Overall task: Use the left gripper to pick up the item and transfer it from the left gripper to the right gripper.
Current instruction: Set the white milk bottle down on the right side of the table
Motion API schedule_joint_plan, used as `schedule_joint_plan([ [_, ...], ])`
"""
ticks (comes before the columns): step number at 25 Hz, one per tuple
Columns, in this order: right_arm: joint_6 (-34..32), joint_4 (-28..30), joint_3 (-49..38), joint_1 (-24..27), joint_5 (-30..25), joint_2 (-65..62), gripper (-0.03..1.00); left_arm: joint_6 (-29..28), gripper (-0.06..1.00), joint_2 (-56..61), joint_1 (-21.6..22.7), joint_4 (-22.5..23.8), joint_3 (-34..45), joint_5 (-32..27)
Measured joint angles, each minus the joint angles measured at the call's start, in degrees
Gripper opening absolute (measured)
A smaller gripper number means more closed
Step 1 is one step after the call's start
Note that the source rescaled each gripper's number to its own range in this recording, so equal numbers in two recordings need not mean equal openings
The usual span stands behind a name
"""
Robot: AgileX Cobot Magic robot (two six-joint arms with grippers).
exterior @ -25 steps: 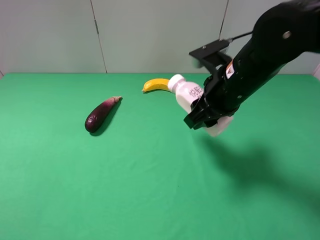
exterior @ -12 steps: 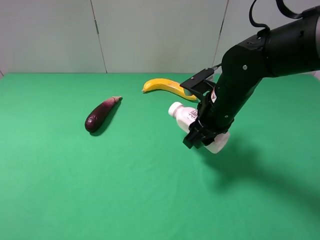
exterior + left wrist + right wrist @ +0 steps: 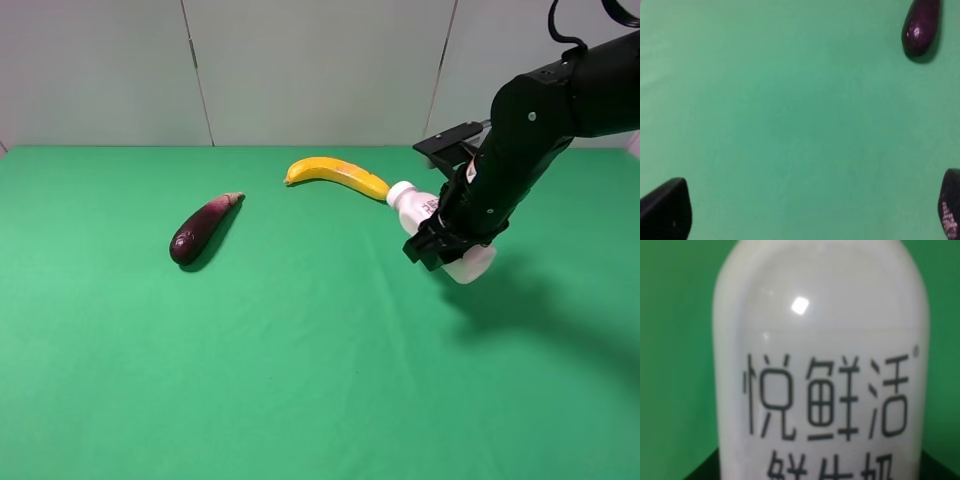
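Item: small white plastic bottle (image 3: 411,211) with a white screw cap and a dark-printed label.

Location: you have it in the right gripper (image 3: 442,244), jaws clenched across its body. It is held low over the green table (image 3: 300,380), with the cap just beside the tip of the yellow banana (image 3: 335,172).

Change: over the last second your right arm came down and then drew the bottle back toward its own side.

Left gripper (image 3: 807,212): jaws released and empty, well above the table.

Status: the bottle is still held; only set-down or retreat remains.
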State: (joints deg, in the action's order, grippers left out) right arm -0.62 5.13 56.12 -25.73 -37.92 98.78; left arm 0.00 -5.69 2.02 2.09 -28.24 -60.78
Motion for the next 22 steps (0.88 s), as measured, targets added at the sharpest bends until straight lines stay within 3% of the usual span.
schedule_joint_plan([
  [12,1.5,0.3,-11.3,4.3,7.5,0.0,0.01,0.0,0.97,0.0,0.0,0.0,0.0,0.0],
  [22,1.7,-0.2,-12.7,4.3,10.2,0.0,0.01,0.0,0.97,0.0,0.0,0.0,0.0,0.0],
])
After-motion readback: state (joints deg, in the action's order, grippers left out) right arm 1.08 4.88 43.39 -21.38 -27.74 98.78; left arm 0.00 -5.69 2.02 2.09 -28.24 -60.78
